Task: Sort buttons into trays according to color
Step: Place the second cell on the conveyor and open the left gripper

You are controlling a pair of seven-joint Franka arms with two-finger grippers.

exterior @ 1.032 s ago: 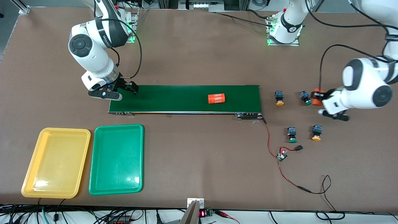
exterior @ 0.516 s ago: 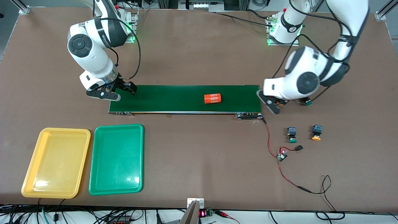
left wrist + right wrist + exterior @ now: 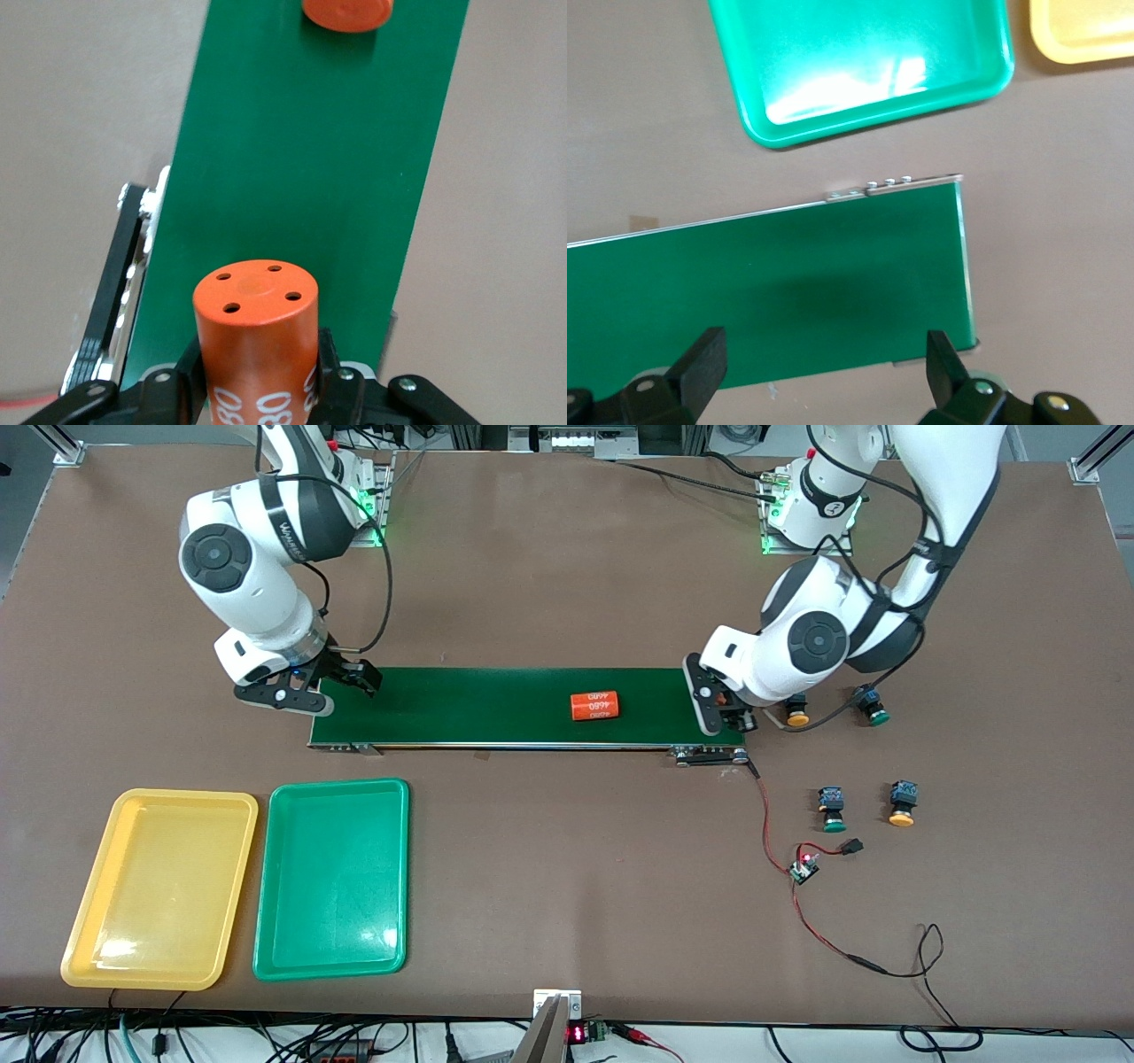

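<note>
Four buttons stand on the table past the belt's left-arm end. A yellow one (image 3: 798,717) is half hidden by the left arm, with a green one (image 3: 875,714) beside it. Nearer the camera stand a green one (image 3: 833,816) and a yellow one (image 3: 901,811). The yellow tray (image 3: 133,948) and green tray (image 3: 301,948) lie side by side toward the right arm's end. My left gripper (image 3: 724,710) (image 3: 257,367) is shut on an orange "4680" cylinder (image 3: 257,319) over that end of the dark-green conveyor belt (image 3: 478,707). My right gripper (image 3: 332,686) (image 3: 822,367) is open over the belt's other end.
A second orange "4680" cylinder (image 3: 594,706) (image 3: 347,11) lies on the belt near its middle. Red and black wires with a small circuit board (image 3: 804,868) trail from the belt's left-arm end toward the camera, close to the nearer two buttons.
The left arm has swung from beside the buttons to the belt's end, carrying its orange cylinder. The cylinder on the belt has drifted toward the right arm's end. The right gripper shifted slightly.
</note>
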